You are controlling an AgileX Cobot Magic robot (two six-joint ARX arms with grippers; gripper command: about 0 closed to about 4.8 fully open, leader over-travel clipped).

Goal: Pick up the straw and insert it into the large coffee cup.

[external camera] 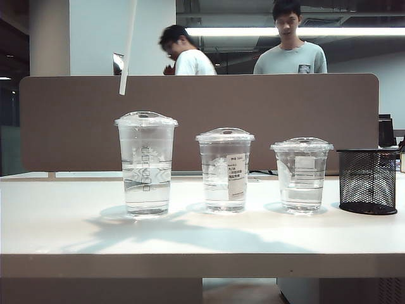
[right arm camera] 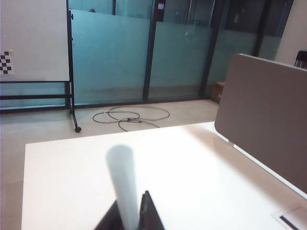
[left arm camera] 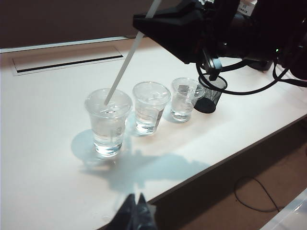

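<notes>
While the right gripper, jaws clamped on the straw, holds it above the large coffee cup, lower it along its own axis into the lid's centre opening; the left gripper hangs closed and empty at the table's near edge.

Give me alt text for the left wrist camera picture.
The right gripper holds the straw slanting down over the large coffee cup, first in a row of three lidded cups beside a mesh holder.
</notes>
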